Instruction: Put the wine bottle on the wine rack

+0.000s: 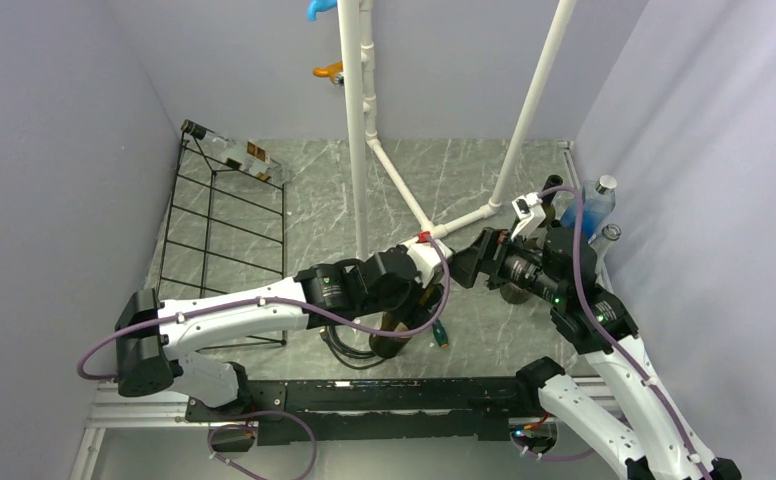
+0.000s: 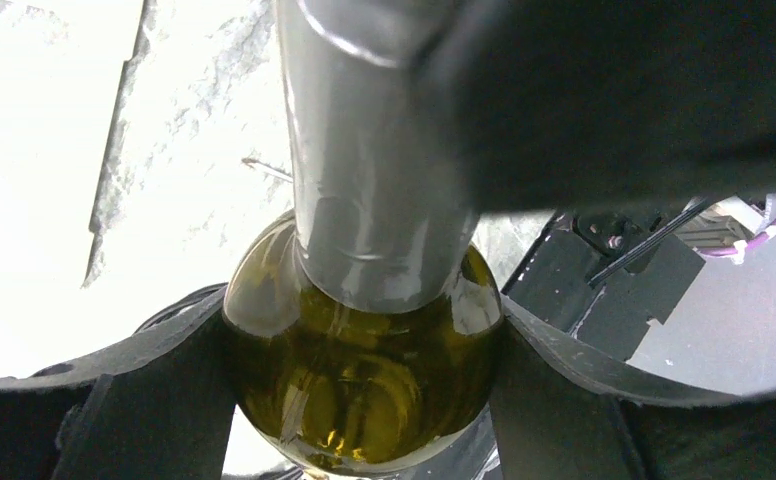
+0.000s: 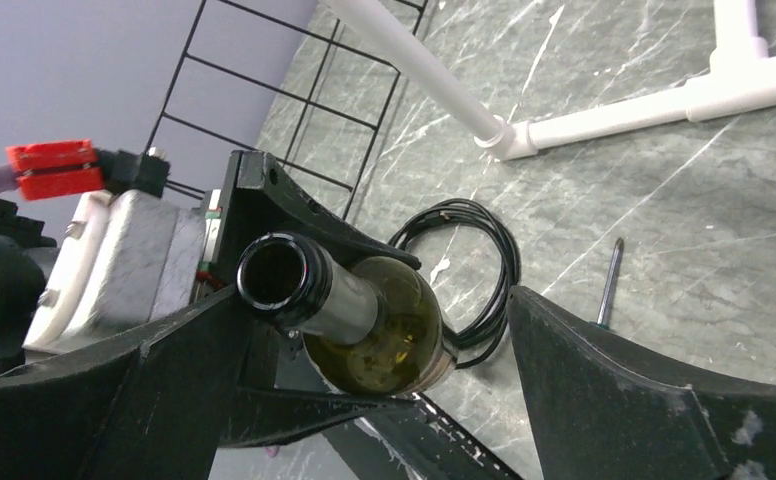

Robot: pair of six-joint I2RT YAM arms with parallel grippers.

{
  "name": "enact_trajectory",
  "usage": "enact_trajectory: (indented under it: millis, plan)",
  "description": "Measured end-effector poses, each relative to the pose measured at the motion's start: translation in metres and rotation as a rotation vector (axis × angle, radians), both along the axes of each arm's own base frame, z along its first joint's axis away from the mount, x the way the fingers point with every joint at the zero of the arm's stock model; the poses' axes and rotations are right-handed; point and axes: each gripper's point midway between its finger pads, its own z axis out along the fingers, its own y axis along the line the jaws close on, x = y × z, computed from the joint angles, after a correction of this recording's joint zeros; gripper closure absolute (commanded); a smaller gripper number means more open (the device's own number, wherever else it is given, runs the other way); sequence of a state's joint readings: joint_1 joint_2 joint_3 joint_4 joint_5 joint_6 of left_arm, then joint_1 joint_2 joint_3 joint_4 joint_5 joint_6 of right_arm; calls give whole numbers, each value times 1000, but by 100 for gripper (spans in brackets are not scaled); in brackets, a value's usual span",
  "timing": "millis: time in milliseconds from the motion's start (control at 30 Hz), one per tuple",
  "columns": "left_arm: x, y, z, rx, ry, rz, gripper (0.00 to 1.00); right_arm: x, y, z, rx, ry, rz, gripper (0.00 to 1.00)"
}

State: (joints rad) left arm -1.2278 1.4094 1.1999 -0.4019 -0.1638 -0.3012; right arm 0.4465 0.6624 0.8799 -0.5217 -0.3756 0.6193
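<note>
The wine bottle (image 1: 392, 338) is olive-green glass with a grey foil neck. It is held tilted near the table's front edge. My left gripper (image 1: 411, 300) is shut on its shoulder, with one finger on each side of the glass (image 2: 364, 380). My right gripper (image 1: 464, 262) is open, its fingers spread wide on either side of the bottle's neck and open mouth (image 3: 274, 275). The neck lies close to its left finger (image 3: 114, 400). The black wire wine rack (image 1: 224, 230) stands at the far left, and another bottle (image 1: 229, 150) lies on its top tier.
A white pipe frame (image 1: 356, 120) rises from the table's middle. Two clear bottles (image 1: 589, 205) stand by the right wall. A coiled black cable (image 3: 484, 280) and a green-handled screwdriver (image 1: 439, 335) lie beside the wine bottle. Grey walls enclose three sides.
</note>
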Motion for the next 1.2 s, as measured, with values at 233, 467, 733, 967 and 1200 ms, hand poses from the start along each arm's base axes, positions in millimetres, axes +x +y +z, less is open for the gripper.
enact_trajectory:
  millis: [233,467,733,967,1200]
  plan:
    - [7,18,-2,22,-8,42,100,-7,-6,18,28,-67,-18,0]
    - [13,42,-6,45,-19,93,100,-6,-17,28,30,-110,-77,0]
    - [24,94,24,-7,-70,234,100,-2,-25,23,5,-104,-130,0]
    - [44,156,63,-88,-160,423,100,-2,-27,19,-6,-89,-136,0]
    - [68,214,85,-96,-249,589,100,-1,-29,16,-16,-80,-150,0]
